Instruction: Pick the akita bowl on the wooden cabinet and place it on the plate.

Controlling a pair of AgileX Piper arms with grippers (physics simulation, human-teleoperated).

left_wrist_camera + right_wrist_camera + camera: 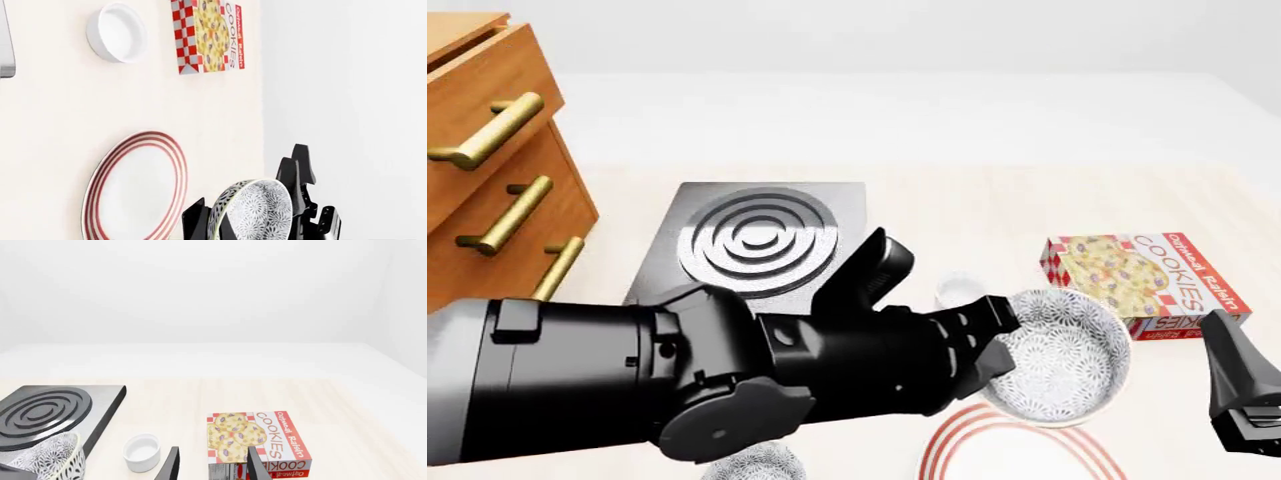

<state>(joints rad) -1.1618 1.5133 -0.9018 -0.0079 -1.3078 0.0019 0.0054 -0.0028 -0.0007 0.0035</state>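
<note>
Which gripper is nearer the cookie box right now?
Right. The right gripper hangs open just short of the cookie box; the left gripper is farther off, holding the patterned bowl above the plate.

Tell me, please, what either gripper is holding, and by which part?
The left gripper holds the akita bowl by its rim; the right gripper holds nothing.

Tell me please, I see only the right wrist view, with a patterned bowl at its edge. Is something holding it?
Observer: Yes. The left end effector is shut on the akita bowl.
Operator: Where is the plate? I do not see it.
Observer: The front view shows the plate on the table, just nearer than the bowl.
Operator: Is there another bowl like it?
Observer: Yes, a second patterned bowl shows at the front view's bottom edge, below the left arm.
</note>
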